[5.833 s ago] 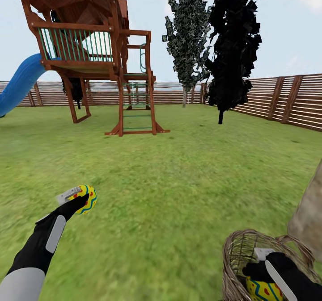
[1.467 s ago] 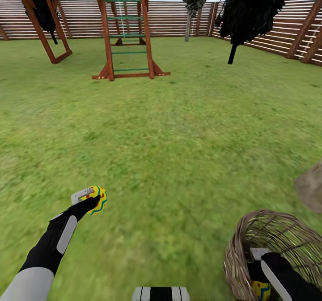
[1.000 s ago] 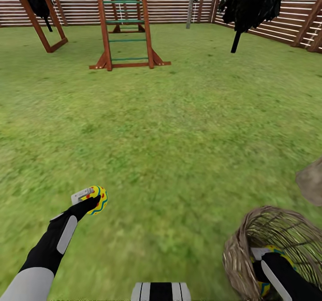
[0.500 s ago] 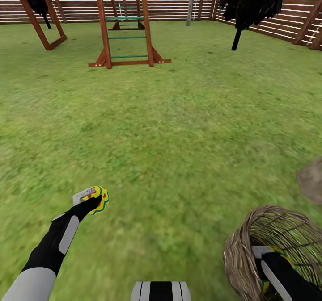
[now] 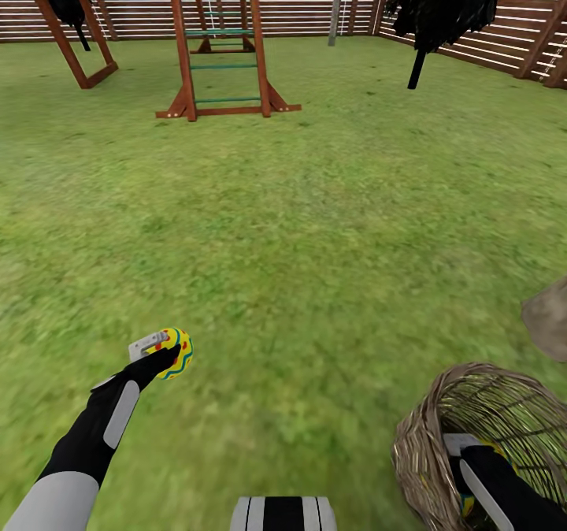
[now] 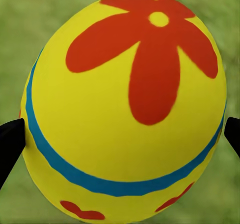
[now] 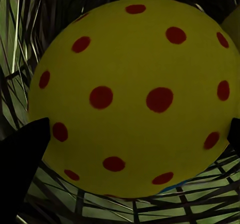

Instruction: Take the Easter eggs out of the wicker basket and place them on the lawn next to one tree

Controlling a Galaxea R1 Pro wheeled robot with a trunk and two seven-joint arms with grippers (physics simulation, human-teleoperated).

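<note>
Yellow flower egg [image 5: 175, 351] sits pinched in your left gripper [image 6: 120, 134], held out over the lawn [image 5: 315, 224] to keep it safe; your right gripper [image 7: 135, 134] reaches into the wicker basket [image 5: 417, 452], jaws closing round a spotted egg [image 7: 135, 94] (grip unsure).

no readable text, labels, or numbers

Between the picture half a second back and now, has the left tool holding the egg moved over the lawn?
No. The left tool and its egg sit at the same spot relative to the ladder foot and wicker basket.
</note>
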